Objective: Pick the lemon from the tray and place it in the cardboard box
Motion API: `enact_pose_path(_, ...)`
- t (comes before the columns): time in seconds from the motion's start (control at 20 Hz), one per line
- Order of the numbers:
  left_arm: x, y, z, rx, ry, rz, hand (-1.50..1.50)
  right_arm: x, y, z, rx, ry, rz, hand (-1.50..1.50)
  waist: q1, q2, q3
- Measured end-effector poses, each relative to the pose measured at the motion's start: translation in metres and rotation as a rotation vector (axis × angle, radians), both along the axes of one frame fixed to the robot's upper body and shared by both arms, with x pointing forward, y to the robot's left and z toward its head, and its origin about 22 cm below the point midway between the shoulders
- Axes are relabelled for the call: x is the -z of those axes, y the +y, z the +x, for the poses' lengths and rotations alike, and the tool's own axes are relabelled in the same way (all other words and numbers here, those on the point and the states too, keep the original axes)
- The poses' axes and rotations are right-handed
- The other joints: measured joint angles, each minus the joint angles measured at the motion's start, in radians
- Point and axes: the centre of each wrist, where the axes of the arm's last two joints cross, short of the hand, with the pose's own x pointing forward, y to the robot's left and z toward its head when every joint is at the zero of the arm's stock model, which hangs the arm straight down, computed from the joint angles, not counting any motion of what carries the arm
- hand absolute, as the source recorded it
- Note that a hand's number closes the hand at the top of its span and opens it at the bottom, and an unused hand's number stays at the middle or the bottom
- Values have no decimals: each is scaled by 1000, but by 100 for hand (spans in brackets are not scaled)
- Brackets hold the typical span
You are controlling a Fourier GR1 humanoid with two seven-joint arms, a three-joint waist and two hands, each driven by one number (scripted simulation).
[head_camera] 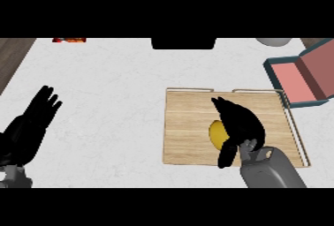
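A yellow lemon (pixel 216 133) lies on the wooden tray (pixel 189 114) right of centre, mostly hidden under my right hand (pixel 240 121). That hand covers the lemon from above, fingers stretched over it and thumb reaching down at its near side; only the lemon's left edge shows. The box (pixel 306 79), teal outside and pink inside, stands open at the right edge just beyond the tray's far right corner. At the left edge my left hand (pixel 32 119) rests open with fingers up.
A dark object (pixel 183 43) sits at the counter's far edge in the middle. A red-orange item (pixel 70 39) shows at the far left, and a grey round thing (pixel 274 41) at the far right. Wooden floor shows at the top corners.
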Motion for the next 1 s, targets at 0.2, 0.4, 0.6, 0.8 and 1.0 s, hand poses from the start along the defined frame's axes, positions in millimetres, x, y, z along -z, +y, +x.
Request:
enact_pose_path(0.2, -2, 4, -3, -1, 0, 3, 0, 17, 4, -1, 8, 27, -20, -150, 1, 0, 0)
enact_pose_path(0.4, -5, -3, 0, -4, 2, 3, 0, 24, 6, 4, 8, 42, -28, -150, 1, 0, 0)
enact_pose_path(0.6, 1, 0, 0, -9, 2, 7, 0, 30, -2, 3, 17, 49, -35, -150, 0, 0, 0)
enact_pose_path(0.8, -6, -3, 0, -1, -1, 5, 0, 36, -2, 4, 13, 55, -37, 150, 0, 0, 0)
enact_pose_path(1.0, 0, -6, -5, -1, 3, 8, 0, 37, -5, 6, -5, 5, -23, 150, 1, 0, 0)
